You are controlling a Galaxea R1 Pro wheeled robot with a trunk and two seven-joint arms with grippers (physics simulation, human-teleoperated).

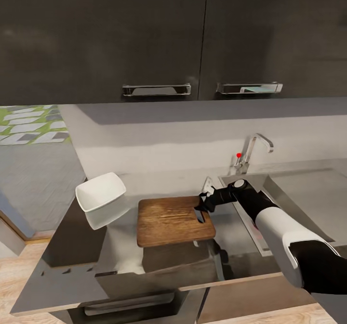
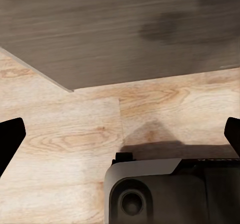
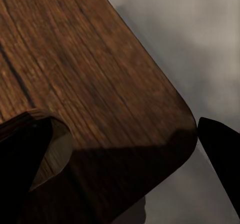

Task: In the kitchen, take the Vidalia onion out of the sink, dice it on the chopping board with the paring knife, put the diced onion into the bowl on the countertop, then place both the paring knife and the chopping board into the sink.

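I am reaching my right gripper, fingers wide and empty, around the 3 o'clock edge of the chopping board on the tabletop, probably to carry it next toward the sink at 3 o'clock.

Board, centre of head view: brown wood, dark grain lines, matt; in the right wrist view grain runs lengthwise, faint sheen at rounded corner.
Countertop: smooth grey, glossy, blurred reflections.
Sink, right: grey metal, brushed look; tap bright chrome.
Bowl, left: plain white, smooth, slight gloss.
Upper cabinets: dark grey, matt; bar handles shiny metal.
Floor in the left wrist view: pale wood planks, visible grain, satin.
Arm shell, lower right: smooth white and black plastic.
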